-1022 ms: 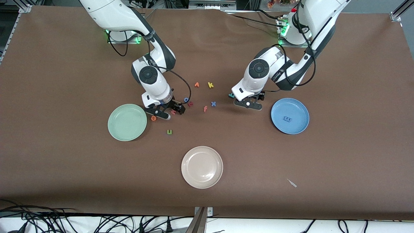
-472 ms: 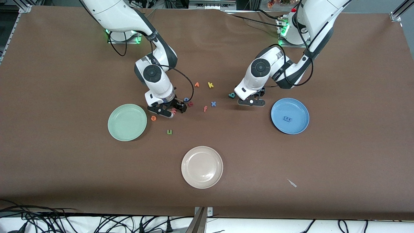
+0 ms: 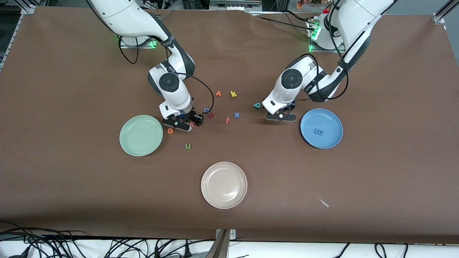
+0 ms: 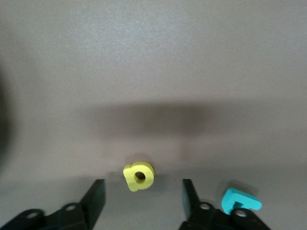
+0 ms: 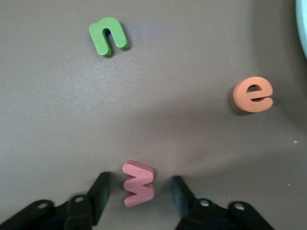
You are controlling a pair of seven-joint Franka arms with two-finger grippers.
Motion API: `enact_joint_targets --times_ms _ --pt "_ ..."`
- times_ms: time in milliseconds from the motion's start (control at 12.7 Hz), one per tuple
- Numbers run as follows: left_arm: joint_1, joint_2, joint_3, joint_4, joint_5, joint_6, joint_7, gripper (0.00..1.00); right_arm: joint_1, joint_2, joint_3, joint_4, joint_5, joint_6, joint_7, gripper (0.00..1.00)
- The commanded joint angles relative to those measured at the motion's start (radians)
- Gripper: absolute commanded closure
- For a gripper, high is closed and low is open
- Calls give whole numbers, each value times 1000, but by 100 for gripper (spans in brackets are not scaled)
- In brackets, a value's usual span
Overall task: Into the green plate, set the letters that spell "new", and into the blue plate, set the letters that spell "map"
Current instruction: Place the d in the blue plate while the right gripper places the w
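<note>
My left gripper: open, low on the table, fingers astride the yellow a; teal p just beside.
My right gripper: open astride the salmon w, near the green plate.
Blue plate: holds the blue m.

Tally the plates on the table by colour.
green plate: 1
blue plate: 1
beige-white plate: 1
Total: 3 plates
</note>
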Motion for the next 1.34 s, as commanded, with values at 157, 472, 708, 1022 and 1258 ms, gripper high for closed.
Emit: enact_joint_targets --times_ms 157,472,708,1022,1258 --pt "7 22 4 -2 44 28 -23 72 9 -5 -5 -3 -18 10 -3 87" --pt "9 25 4 -2 44 28 -23 93 -51 -107 -13 53 -9 -211 -133 97" --pt "10 -56 -1 3 43 -38 -33 92 -172 -185 -15 54 -7 -337 -407 97" --pt "22 -128 -2 97 43 -305 87 90 -283 -238 -59 46 -7 -408 -707 60" --pt "148 -134 -4 101 43 -317 340 91 -283 -230 -56 43 17 -402 -676 36"
